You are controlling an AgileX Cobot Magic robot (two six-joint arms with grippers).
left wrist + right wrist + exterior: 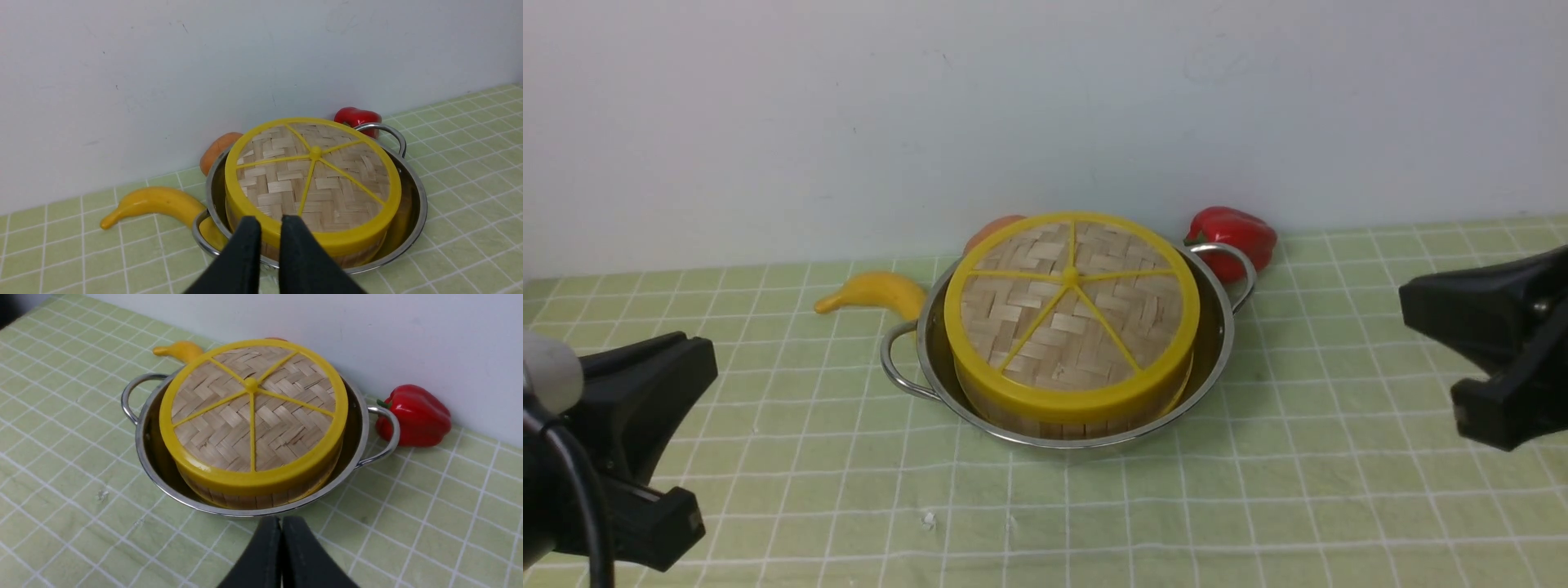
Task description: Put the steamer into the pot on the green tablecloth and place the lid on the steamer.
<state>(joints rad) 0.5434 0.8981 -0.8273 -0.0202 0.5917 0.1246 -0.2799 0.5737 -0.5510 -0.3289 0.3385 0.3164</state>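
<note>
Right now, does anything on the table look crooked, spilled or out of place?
Nothing stands out. The lid sits flat and centred on the steamer, which rests inside the pot on the green tablecloth. A banana and a red pepper lie behind the pot, the banana's end under its left handle. No spill or damage shows.

The front camera sits high between the two arms, facing the wall across the green tablecloth (1258,506). The left wrist camera looks over its hand (267,224) from close by; the right wrist camera looks down over its hand (281,522), also close. All three share the pot (1217,327) and the lid (1072,314).
</note>
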